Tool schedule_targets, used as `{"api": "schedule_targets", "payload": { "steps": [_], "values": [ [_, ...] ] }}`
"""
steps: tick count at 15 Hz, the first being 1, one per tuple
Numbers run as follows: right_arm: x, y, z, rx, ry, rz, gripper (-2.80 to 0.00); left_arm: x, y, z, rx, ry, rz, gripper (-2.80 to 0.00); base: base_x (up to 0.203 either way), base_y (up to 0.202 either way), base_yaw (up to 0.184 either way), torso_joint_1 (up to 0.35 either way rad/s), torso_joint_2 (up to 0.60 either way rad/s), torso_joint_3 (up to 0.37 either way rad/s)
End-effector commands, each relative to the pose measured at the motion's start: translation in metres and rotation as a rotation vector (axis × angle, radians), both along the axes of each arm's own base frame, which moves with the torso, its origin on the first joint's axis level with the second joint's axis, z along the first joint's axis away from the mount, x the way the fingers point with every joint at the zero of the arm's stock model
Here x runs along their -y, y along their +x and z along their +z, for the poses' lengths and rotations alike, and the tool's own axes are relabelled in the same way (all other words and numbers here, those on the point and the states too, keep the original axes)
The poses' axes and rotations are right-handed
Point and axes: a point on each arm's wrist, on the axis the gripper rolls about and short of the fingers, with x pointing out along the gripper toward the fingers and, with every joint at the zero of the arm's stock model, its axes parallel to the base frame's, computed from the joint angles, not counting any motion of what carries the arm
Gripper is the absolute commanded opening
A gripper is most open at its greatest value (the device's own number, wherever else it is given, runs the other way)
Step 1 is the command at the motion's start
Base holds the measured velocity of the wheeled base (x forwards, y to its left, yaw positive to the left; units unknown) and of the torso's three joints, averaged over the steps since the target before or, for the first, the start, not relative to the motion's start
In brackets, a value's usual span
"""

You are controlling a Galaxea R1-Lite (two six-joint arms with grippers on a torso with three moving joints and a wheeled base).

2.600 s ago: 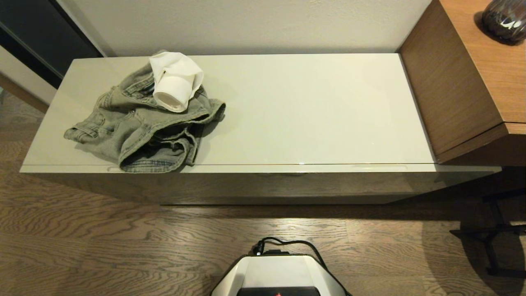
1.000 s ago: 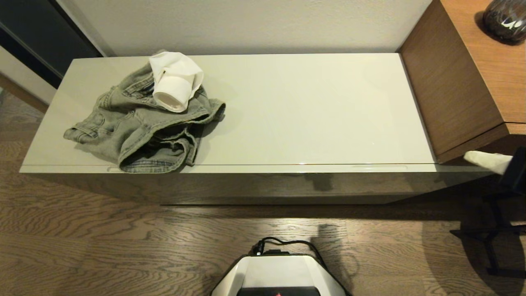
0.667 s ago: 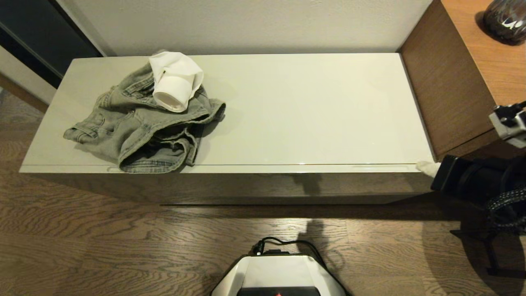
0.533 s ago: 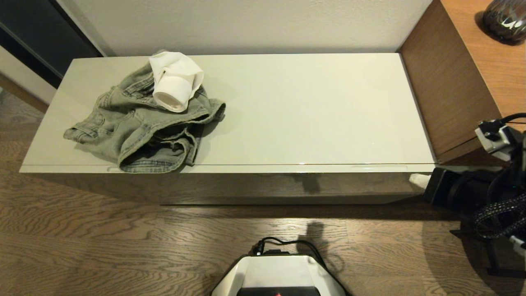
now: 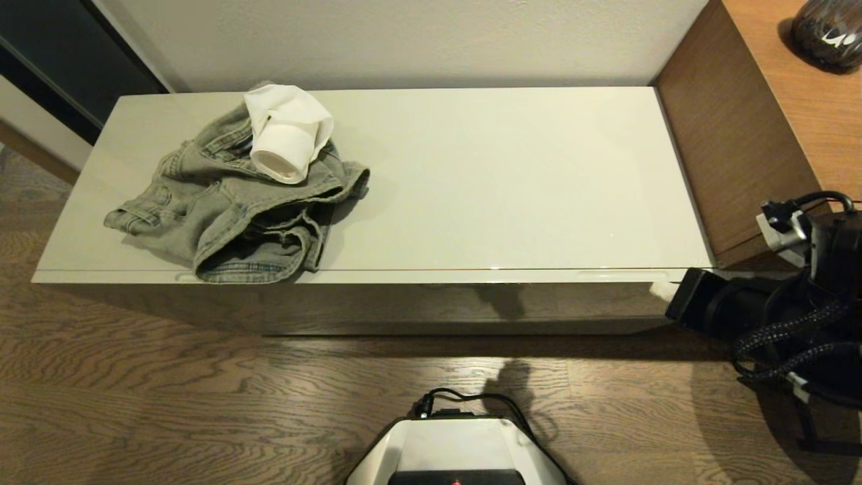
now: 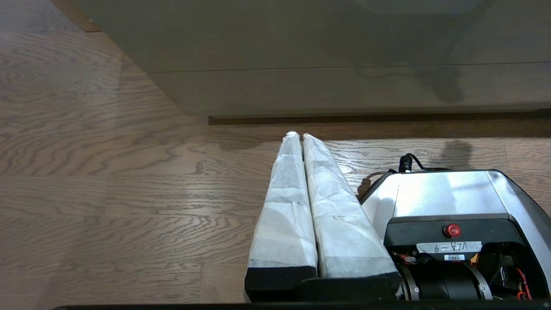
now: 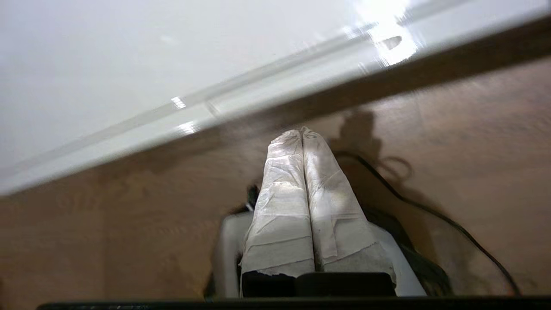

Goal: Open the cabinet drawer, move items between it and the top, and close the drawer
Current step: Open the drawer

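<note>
The cabinet drawer (image 5: 404, 304) is closed under the cream-white top (image 5: 512, 182); a slim slot (image 5: 623, 274) shows in its front edge near the right end. The grey-green denim garment (image 5: 222, 209) lies crumpled on the left part of the top. The white paper roll (image 5: 286, 138) rests on the garment. My right gripper (image 5: 661, 289) reaches in from the right, level with the drawer front's right end, just below that slot. In the right wrist view the gripper (image 7: 301, 131) is shut and empty. My left gripper (image 6: 297, 135) is shut and empty, low over the floor.
A brown wood-grain desk (image 5: 747, 128) butts against the cabinet's right end, with a dark round object (image 5: 827, 30) on it. The robot's base (image 5: 458, 451) stands on the wood floor (image 5: 168, 384) in front of the cabinet. A black stand (image 5: 808, 404) sits at the right.
My right arm has come into view from the right and moved left along the cabinet's front edge to the drawer's right end. Garment, roll and drawer have not moved.
</note>
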Motion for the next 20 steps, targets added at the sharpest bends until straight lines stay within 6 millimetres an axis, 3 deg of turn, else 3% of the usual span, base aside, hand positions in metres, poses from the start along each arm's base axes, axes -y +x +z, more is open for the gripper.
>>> {"api": "schedule_targets", "payload": {
  "steps": [1,9,13,20],
  "values": [
    [-0.006,0.015,-0.008,0.001,-0.004,-0.006,-2.80,0.000,0.000,0.000,-0.001,0.000,0.000,-2.80,0.000,0.000,0.000,0.000,0.00,0.000],
    [-0.014,0.047,-0.018,0.009,-0.010,-0.036,-2.80,0.000,0.000,0.000,-0.002,0.000,0.000,-2.80,0.000,0.000,0.000,0.000,0.00,0.000],
    [-0.012,0.048,-0.016,0.026,0.001,-0.046,-2.80,0.000,0.000,0.000,-0.002,0.000,0.000,-2.80,0.000,0.000,0.000,0.000,0.00,0.000],
    [-0.011,0.043,-0.035,-0.048,-0.032,-0.048,-2.80,0.000,0.000,0.000,-0.002,0.000,0.000,-2.80,0.000,0.000,0.000,0.000,0.00,0.000]
  ]
}}
